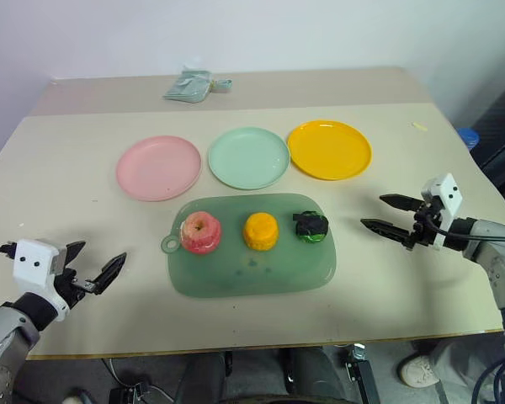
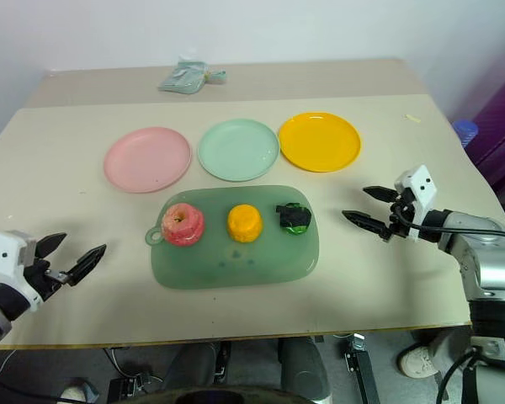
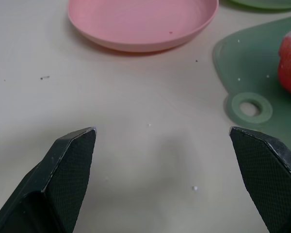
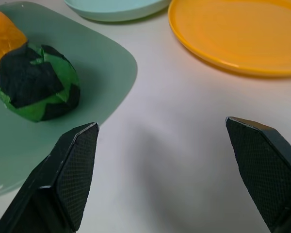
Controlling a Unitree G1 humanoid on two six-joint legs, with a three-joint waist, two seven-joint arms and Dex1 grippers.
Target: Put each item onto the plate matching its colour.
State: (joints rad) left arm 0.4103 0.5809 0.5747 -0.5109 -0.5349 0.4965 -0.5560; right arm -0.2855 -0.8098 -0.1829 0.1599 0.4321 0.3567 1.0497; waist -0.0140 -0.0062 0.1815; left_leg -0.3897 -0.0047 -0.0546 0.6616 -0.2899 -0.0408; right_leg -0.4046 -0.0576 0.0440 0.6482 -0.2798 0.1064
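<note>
Nothing has been sorted yet: all three toy foods sit in a row on the translucent green cutting board (image 1: 236, 269) at the near middle of the counter (image 1: 59, 177). From left to right they are the pink-red apple (image 1: 200, 232), the orange fruit (image 1: 261, 231) and the dark green lump with black marks (image 1: 311, 226). Beyond the board, farther from the robot, the three plates line up in a different colour order: pink plate (image 1: 158, 167), mint green plate (image 1: 248, 157), yellow-orange plate (image 1: 329, 150). So only the apple lies roughly in front of its own plate, while the green lump sits nearer the yellow-orange one and would have to travel far and leftward.

The right pincer (image 1: 387, 214) hovers off the right end of the board, fingers spread wide and empty, its tips pointing left toward the green lump. That lump is the closest item to it, lying just left of the fingertips across a strip of bare counter, so this looks like the right arm's natural first pick. The lump is rounded with no clear long axis, so any approach angle should do.

The left pincer (image 1: 91, 268) waits at the near left, also spread open and holding nothing. The apple lies to its right and a little farther, near the board's ring handle (image 3: 251, 107), with the pink plate beyond.
</note>
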